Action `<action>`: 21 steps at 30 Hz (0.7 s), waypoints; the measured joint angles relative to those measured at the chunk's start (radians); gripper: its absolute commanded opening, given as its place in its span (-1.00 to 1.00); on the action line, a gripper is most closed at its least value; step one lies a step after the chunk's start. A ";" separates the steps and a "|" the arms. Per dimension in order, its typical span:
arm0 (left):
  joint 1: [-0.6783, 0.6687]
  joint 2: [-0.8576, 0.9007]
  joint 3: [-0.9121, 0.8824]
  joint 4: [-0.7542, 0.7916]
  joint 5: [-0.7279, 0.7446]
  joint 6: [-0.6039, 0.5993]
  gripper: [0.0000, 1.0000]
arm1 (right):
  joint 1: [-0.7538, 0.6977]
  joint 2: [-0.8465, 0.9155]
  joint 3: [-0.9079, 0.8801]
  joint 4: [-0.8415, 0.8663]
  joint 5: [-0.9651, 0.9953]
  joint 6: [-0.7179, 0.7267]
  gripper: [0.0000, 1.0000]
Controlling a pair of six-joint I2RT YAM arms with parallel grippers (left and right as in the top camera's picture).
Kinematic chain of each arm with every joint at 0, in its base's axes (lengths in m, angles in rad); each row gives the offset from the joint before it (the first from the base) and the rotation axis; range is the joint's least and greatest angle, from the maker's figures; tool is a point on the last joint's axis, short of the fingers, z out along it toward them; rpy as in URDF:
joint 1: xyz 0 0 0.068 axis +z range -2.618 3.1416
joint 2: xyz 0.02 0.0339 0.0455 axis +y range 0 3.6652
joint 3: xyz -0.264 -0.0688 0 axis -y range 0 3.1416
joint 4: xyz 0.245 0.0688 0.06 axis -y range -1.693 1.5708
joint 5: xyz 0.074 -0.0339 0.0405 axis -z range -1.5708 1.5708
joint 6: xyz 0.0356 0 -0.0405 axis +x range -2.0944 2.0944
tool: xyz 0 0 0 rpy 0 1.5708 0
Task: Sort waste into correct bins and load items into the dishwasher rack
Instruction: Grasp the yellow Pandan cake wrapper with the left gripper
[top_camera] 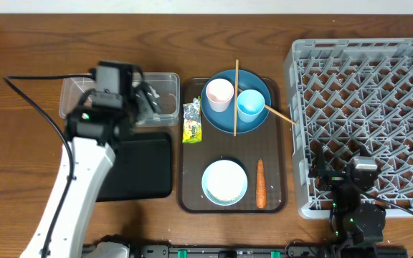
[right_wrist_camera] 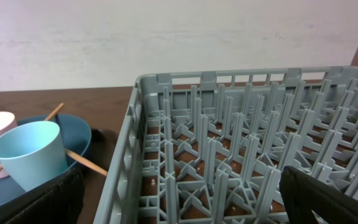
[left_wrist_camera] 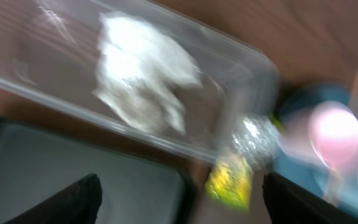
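The crumpled white tissue (left_wrist_camera: pixel 142 71) lies inside the clear tub (left_wrist_camera: pixel 241 56). My left gripper (left_wrist_camera: pixel 182 205) is open and empty, hovering over that tub's right end (top_camera: pixel 165 84), above the corner of the black tray (left_wrist_camera: pixel 73 162). The yellow wrapper (left_wrist_camera: pixel 232 177) lies just to the right of it. On the blue plate (top_camera: pixel 235 122) stand the pink cup (top_camera: pixel 219 93) and the light blue cup (top_camera: pixel 250 104), with chopsticks (top_camera: pixel 236 79) across them. The pale bowl (top_camera: pixel 225 181) and carrot (top_camera: pixel 260 183) sit nearer. My right gripper (right_wrist_camera: pixel 182 199) is open at the front left corner of the dishwasher rack (right_wrist_camera: pixel 229 124).
The plate, bowl, carrot and wrapper (top_camera: pixel 191 122) all rest on a dark brown serving tray (top_camera: pixel 278 172) between the bins and the rack (top_camera: pixel 364 86). The black tray (top_camera: pixel 145 168) lies in front of the clear tub. A black cable (top_camera: pixel 31 93) trails left of my left arm.
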State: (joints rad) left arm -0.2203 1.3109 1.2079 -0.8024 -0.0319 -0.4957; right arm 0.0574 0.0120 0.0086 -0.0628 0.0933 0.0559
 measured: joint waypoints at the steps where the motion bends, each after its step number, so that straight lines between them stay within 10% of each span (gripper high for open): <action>1: -0.043 -0.005 0.001 -0.014 0.014 0.005 0.61 | 0.000 0.000 0.000 0.000 0.000 0.000 0.98; 8: -0.274 0.078 -0.010 -0.028 0.035 0.051 0.56 | 0.000 0.000 0.000 0.000 0.000 0.000 0.98; 21: -0.307 0.375 -0.039 0.009 0.032 0.060 0.55 | 0.000 0.000 0.000 0.000 0.000 0.000 0.99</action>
State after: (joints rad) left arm -0.5274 1.6855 1.1687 -0.7933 0.0006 -0.4362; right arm 0.0574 0.0120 0.0086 -0.0628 0.0933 0.0559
